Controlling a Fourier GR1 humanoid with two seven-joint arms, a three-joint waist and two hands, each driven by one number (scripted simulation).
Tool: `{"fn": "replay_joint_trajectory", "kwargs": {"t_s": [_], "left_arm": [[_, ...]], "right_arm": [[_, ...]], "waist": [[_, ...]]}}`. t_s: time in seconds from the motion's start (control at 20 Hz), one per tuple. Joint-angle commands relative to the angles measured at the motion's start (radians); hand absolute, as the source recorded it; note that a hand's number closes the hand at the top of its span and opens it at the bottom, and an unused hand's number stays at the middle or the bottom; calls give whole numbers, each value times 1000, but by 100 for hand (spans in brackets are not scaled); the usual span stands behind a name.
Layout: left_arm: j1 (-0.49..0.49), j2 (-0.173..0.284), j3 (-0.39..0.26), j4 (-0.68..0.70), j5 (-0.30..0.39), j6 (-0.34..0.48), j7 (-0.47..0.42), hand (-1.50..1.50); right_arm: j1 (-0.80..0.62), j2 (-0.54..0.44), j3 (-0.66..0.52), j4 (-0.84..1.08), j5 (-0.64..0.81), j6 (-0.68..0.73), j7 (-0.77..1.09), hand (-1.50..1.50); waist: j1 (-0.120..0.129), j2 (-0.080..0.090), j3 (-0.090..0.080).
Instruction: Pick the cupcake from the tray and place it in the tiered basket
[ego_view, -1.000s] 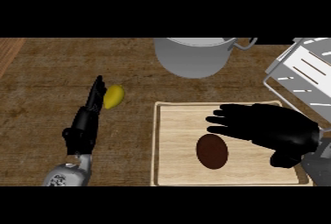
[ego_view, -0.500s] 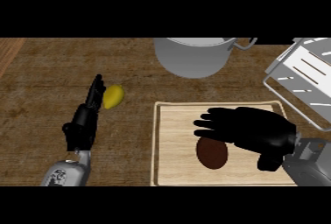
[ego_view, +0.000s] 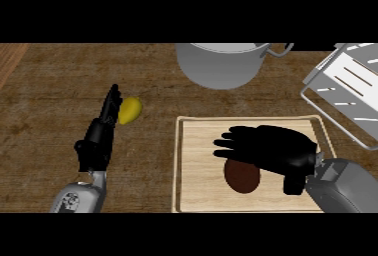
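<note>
Cupcake (ego_view: 241, 177) top under the right hand (ego_view: 272, 150); pot (ego_view: 219, 64) and tiered basket (ego_view: 345, 92) cut off.

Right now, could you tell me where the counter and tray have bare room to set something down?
Bare wood lies left of the pot, above the left hand and yellow fruit, and in the strip between that hand and the tray. The tray's left and lower margins are free. Crowded: the tray's middle, where the right hand overlaps the cupcake, and beside the tiered basket.

One cupcake (ego_view: 241, 176), one tray (ego_view: 193, 165), one tiered basket (ego_view: 347, 90), one grey pot (ego_view: 221, 62), one yellow lemon (ego_view: 131, 110), and two robot hands: left (ego_view: 100, 135), right (ego_view: 269, 150)
</note>
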Motion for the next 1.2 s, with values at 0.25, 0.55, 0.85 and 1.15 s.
{"fn": "replay_joint_trajectory", "kwargs": {"t_s": [0.25,0.55,0.85,1.15], "left_arm": [[-18,-17,26,22,-11,-16,-3,0],[-61,-37,28,58,-33,-8,15,0],[-8,-5,72,15,-3,-58,-10,0],[22,10,67,-57,-10,-68,23,0]], "right_arm": [[45,25,11,46,72,-12,-97,-150],[17,124,39,99,85,7,-43,-150],[90,141,-11,103,100,-53,-81,-150],[75,170,10,184,198,-304,-167,150]], "waist": [[-3,0,0],[-2,1,0],[-2,0,0],[4,1,0]]}}
